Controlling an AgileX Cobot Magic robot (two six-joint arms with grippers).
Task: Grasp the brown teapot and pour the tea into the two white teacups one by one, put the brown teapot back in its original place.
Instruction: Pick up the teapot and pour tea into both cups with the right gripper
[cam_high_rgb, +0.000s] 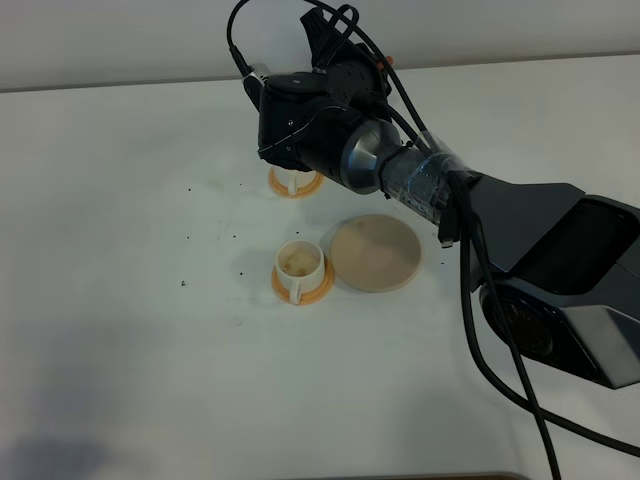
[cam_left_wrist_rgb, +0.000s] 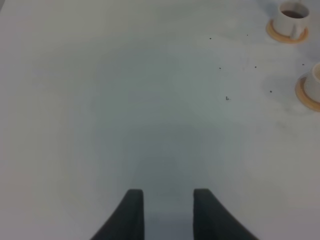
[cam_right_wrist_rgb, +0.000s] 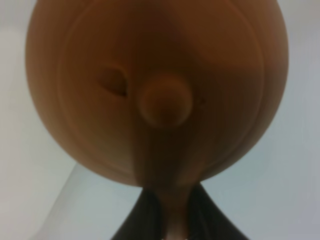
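My right gripper (cam_high_rgb: 300, 120) reaches across the table and hovers over the far white teacup (cam_high_rgb: 293, 181) on its orange saucer. It is shut on the stubby handle of the brown teapot (cam_right_wrist_rgb: 157, 90), which fills the right wrist view, lid knob facing the camera; the fingers (cam_right_wrist_rgb: 145, 215) clamp the handle. In the exterior view the wrist hides the teapot. The near white teacup (cam_high_rgb: 300, 262) stands on its orange saucer (cam_high_rgb: 318, 291) beside the beige coaster (cam_high_rgb: 376, 253), which is bare. My left gripper (cam_left_wrist_rgb: 164, 205) is open and empty over bare table. Both cups also show in the left wrist view: one with dark liquid (cam_left_wrist_rgb: 291, 17), the other (cam_left_wrist_rgb: 316, 82) at the frame edge.
The white table (cam_high_rgb: 120, 300) carries a few small dark specks (cam_high_rgb: 186, 283) left of the cups. The right arm's black body and cables (cam_high_rgb: 540, 260) span the right side of the table. The left arm is out of the exterior view.
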